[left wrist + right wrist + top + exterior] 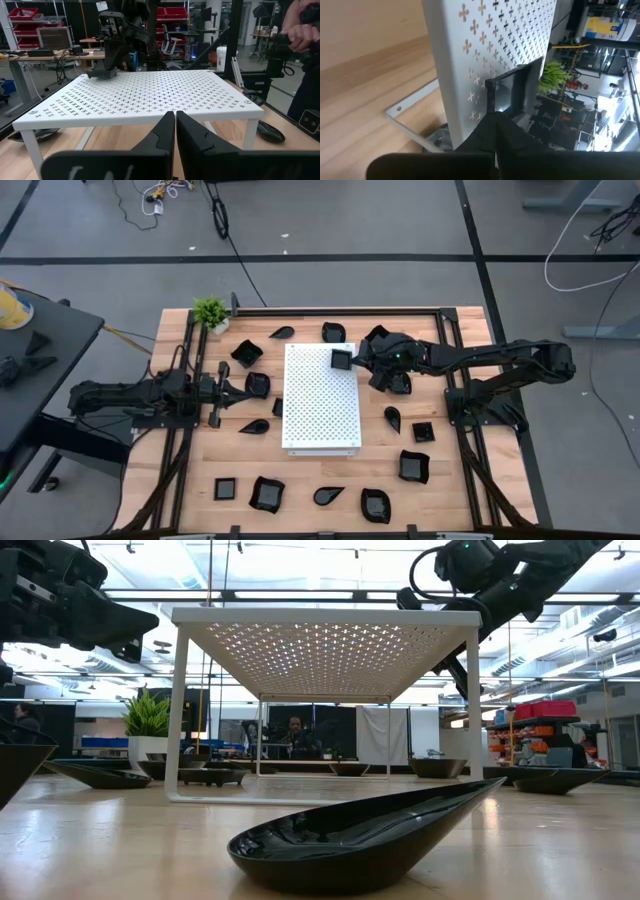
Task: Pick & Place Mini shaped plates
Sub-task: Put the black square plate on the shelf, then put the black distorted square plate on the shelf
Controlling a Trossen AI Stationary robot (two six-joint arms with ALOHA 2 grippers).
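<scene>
I can't read any text, label, brand or number from my feeds. In the right wrist view, a yellow-and-blue labelled tub stands on the side table beyond the work table, but its lettering is too blurred for me to make out. In the left wrist view, a small white tag (102,6) hangs high in the room beyond the table, and nothing on it is legible. The white perforated board (320,397) carries only its punched cross pattern, no markings.
</scene>
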